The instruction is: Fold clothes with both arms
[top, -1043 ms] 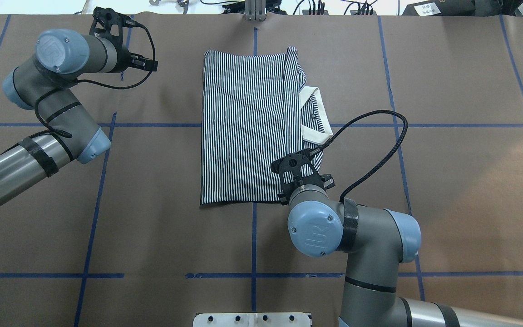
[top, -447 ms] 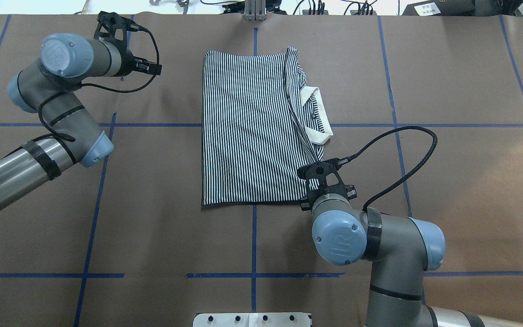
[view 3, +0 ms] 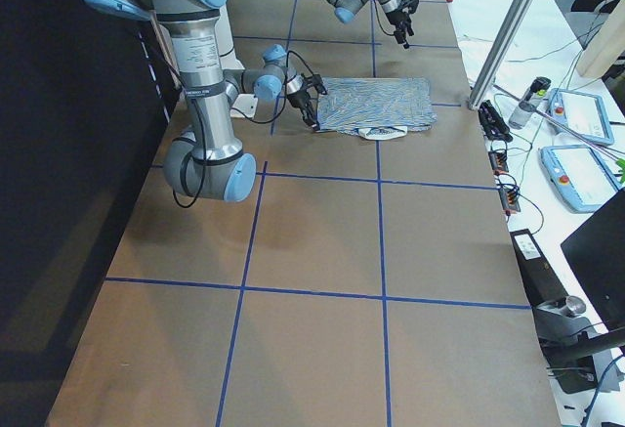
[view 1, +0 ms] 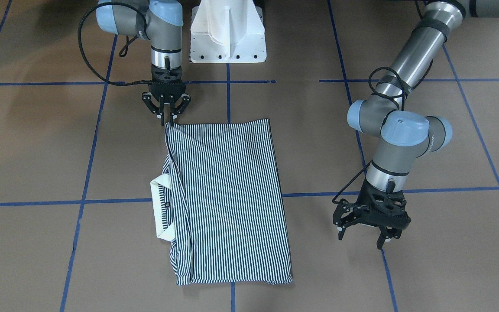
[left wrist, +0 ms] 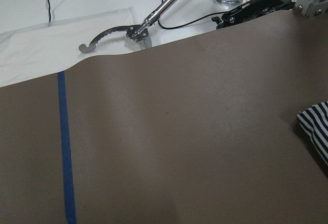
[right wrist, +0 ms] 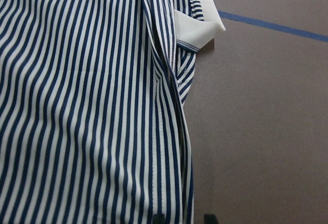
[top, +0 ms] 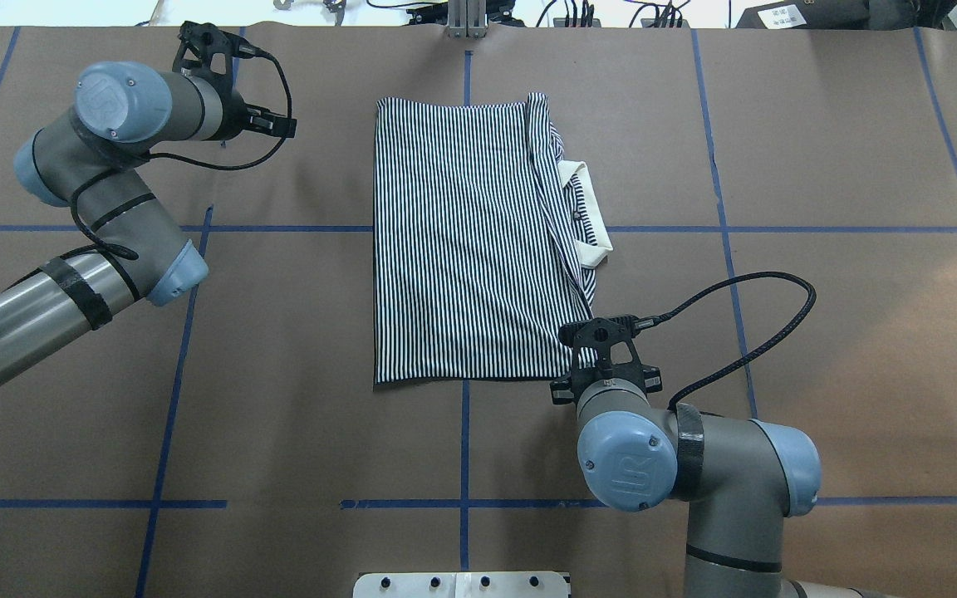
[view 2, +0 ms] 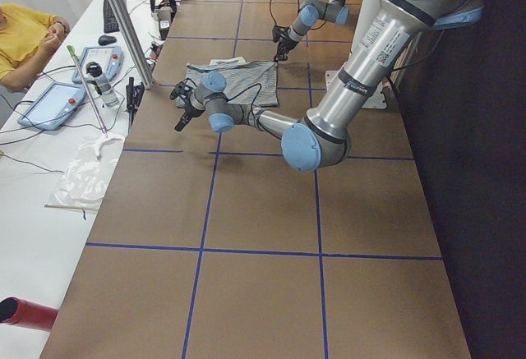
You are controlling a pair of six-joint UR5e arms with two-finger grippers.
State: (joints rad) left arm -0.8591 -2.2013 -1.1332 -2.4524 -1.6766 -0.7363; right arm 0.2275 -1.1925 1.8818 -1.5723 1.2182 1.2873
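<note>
Back toward my base comes my right gripper [view 1: 167, 116], a touch farther than a moment ago, and the near corner of the shirt [top: 462, 241] has come with it. That loose striped flap along the right side is drawn out straighter and flatter now!

Jaws are just starting to open on that corner: the cloth rises to a little point right at the fingertips. From the right wrist camera the hem runs down between my two dark pads [right wrist: 159, 218], with a stitched seam and fine navy-and-white stripes filling the view.

The shirt lies mid-table on the brown paper [top: 844, 149], folded into a tall, soft rectangle with gentle ripples across its face. Its cream collar [top: 597, 247] pokes out on the right edge as a smooth, stiff band, with a dark label showing just inside.

Over on the other side, my left gripper [view 1: 361, 239] has barely shifted. It hangs well clear of the shirt with its black fingers spread wide, pointing down at the matte paper close to a blue tape line [view 1: 388, 277]. Its wrist camera catches only a striped corner at the frame's edge.
</note>
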